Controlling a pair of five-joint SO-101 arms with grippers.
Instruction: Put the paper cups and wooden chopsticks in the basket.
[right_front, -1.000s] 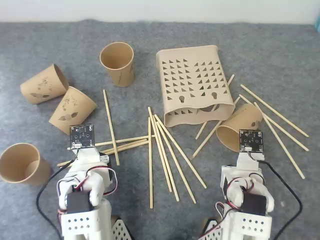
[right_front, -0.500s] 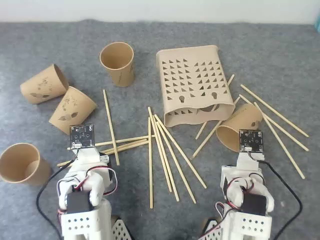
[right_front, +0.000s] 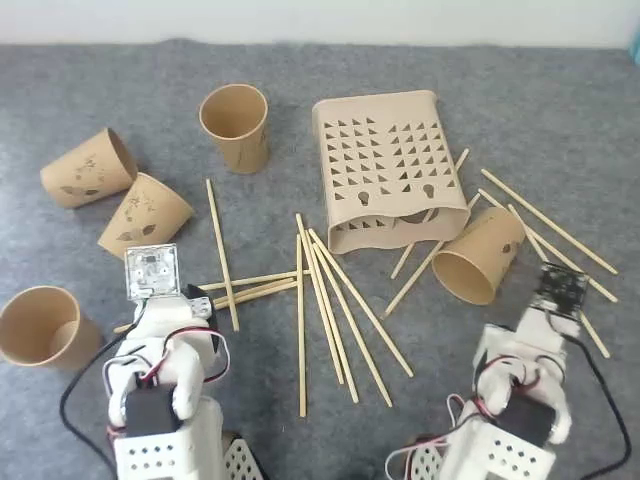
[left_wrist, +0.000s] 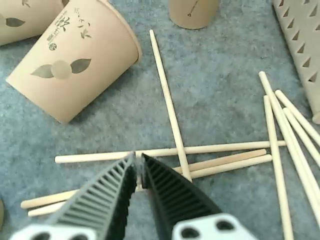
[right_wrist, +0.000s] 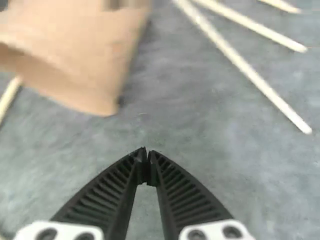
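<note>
The right arm has swung away from the basket, so its wrist now sits over the chopsticks fanned out beyond the basket's right side. The left arm has only tipped a little farther from the basket. Nothing else has moved, and no cup or stick looks to be in the basket yet.

The right gripper is closed on nothing, its tips meeting over bare cloth. The tipped cup that lies against the basket's near right corner is just ahead of it. The left gripper is all but closed and empty too. It hangs over crossed sticks to the basket's left, near a leaf-printed cup lying on its side.

The basket itself lies perforated face up. I judge the work barely begun. The right arm's swing may be a line-up on the outer sticks, and either gripper would have to open before any grasp.
</note>
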